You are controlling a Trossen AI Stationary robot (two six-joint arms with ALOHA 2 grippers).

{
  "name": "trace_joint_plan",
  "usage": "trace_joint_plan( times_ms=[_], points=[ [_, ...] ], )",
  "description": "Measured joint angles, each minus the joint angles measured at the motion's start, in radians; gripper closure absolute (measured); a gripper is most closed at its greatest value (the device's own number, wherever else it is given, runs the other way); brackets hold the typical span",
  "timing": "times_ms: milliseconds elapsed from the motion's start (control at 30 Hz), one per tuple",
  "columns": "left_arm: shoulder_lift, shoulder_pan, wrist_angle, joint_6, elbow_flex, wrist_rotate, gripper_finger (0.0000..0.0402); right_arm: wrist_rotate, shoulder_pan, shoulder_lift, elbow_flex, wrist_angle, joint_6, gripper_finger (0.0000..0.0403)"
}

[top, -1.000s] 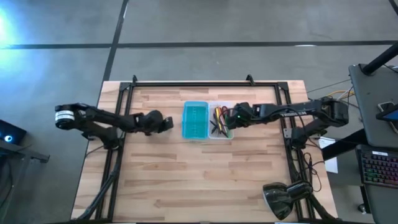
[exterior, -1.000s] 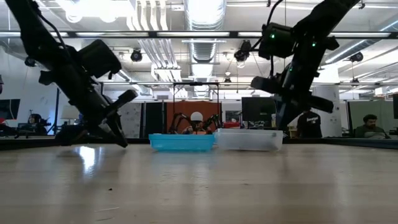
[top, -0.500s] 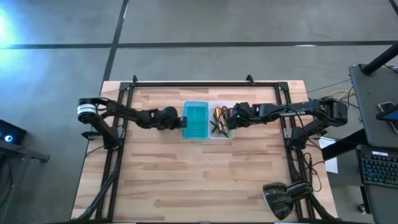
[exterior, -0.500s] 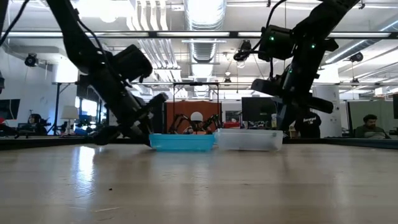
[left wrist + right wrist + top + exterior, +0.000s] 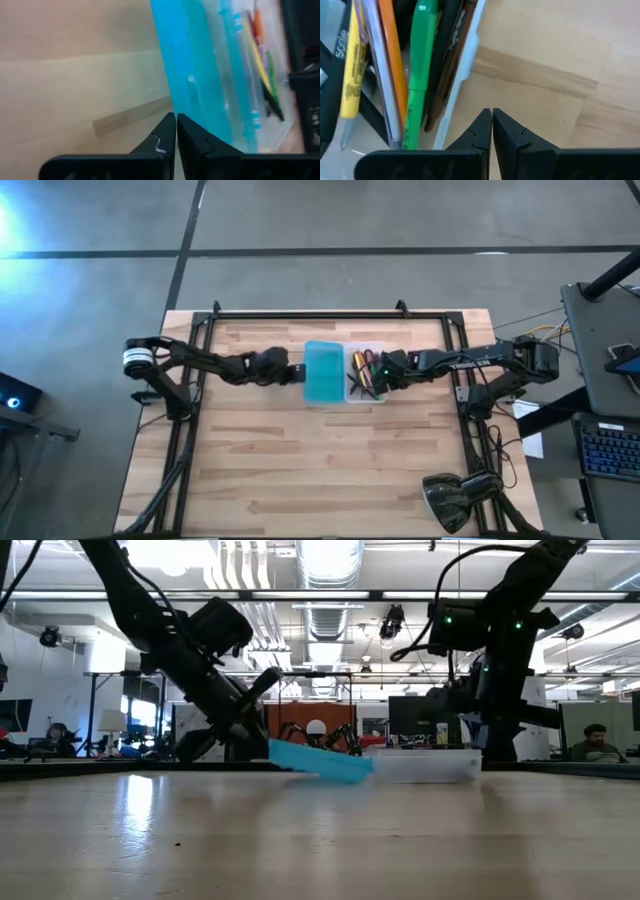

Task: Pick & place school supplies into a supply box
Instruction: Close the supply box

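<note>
High view: supplies already inside clear translucent box half (image 5: 366, 373) mid-worktop (image 5: 320, 460); turquoise plastic lid half (image 5: 323, 372) tilted, not yet closed. Left tool (image 5: 297, 371) pinched narrow under lid; right tool (image 5: 379, 376) pinched narrow, empty.

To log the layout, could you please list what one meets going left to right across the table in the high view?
Left gripper → turquoise half of the supply box → clear half holding the school supplies → right gripper.

Supply box (image 5: 335, 373) lies mid-table, its turquoise half (image 5: 320, 760) tilted up off the wood at its outer edge, its clear half (image 5: 425, 765) flat and holding yellow pencil (image 5: 351, 75), green marker (image 5: 417, 75), orange pencil (image 5: 395, 65) and dark pens (image 5: 447, 60).
</note>
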Motion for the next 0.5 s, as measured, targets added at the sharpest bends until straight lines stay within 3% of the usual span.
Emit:
trace_joint_plan(
  times_ms=[167, 500],
  points=[
    [-0.009, -0.002, 0.100, -0.002, 0.007, 0.000, 0.0401, -0.003, 0.000, 0.000, -0.005, 0.000, -0.001, 0.0394],
    [-0.009, -0.002, 0.114, 0.059, 0.136, 0.022, 0.0401, 0.002, -0.001, -0.001, -0.006, -0.003, -0.032, 0.0394]
  ],
)
